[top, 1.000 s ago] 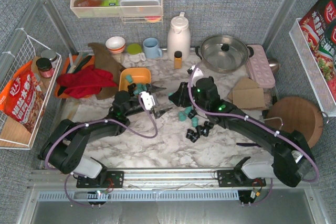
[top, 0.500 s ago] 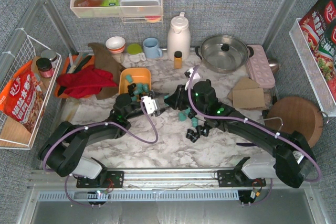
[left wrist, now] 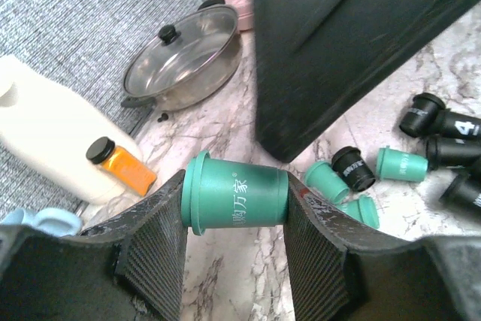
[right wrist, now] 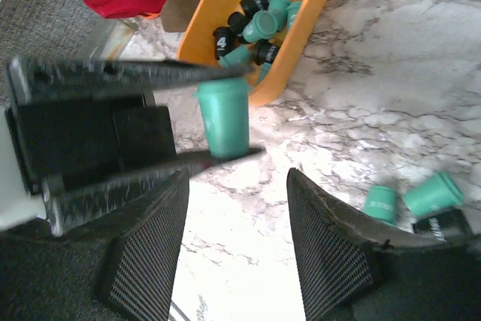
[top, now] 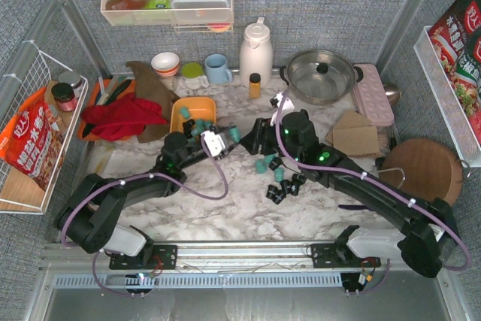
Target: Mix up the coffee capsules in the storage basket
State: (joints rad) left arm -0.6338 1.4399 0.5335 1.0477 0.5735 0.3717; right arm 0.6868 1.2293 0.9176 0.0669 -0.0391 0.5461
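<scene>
Coffee capsule [left wrist: 240, 204], teal, sits clamped in left hand [left wrist: 234, 189] near storage basket [right wrist: 299, 49] rim; right hand [right wrist: 237, 178] released.

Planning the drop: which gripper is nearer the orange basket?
Left. The left gripper, holding a teal capsule, hangs beside the basket's right rim; the right gripper sits farther right.

- The top view looks steeply down from above and behind the robot. It faces the back wall from far enough to take in the whole marble surface [top: 225, 216].
- The left wrist view sits low and close behind the left hand [left wrist: 235, 186], facing right and back toward the lidded pan [left wrist: 184, 54].
- The right wrist view looks down past the right hand [right wrist: 237, 178] toward the orange basket [right wrist: 319, 5], close up.
- Both wrist views share the teal capsule [left wrist: 237, 201] from opposite sides.
- All three views share the loose capsules [top: 279, 182].
</scene>
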